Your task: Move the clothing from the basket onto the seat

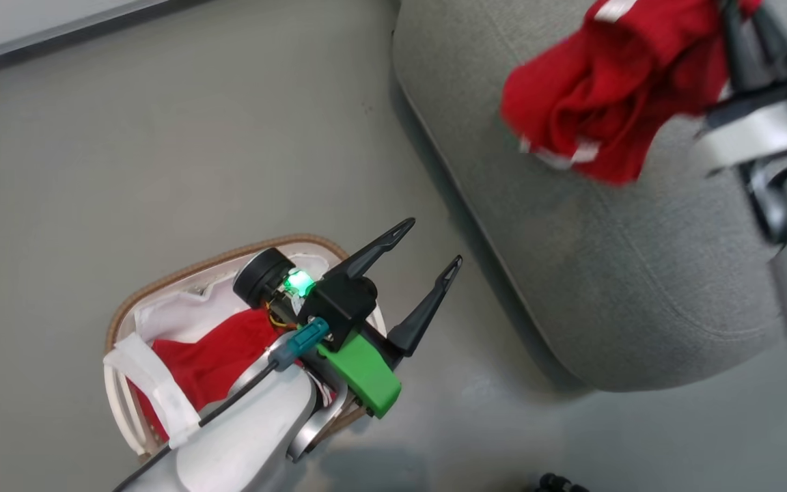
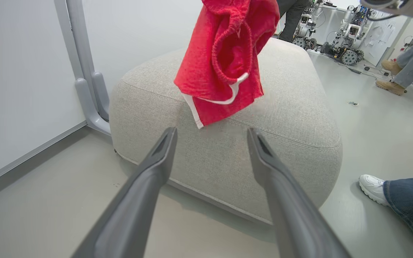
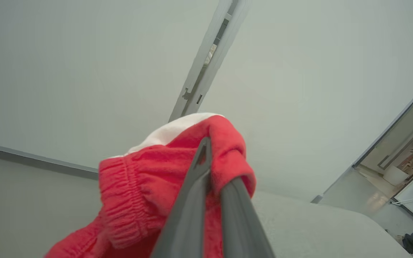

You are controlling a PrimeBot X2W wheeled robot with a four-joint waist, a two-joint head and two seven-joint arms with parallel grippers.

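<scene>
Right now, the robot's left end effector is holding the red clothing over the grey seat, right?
No, it is the right end effector that holds the red clothing over the grey seat; the right wrist view shows it shut on the fabric.

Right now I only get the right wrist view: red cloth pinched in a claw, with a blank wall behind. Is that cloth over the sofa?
Observer: Yes. The head view shows the red garment hanging from the right claw above the grey seat. I cannot tell whether it touches.
Operator: Is the basket empty?
Observer: No. Another red piece lies in the basket, against its white liner.
Operator: And the other claw?
Observer: The left claw is open and holds nothing. It points toward the seat.
</scene>
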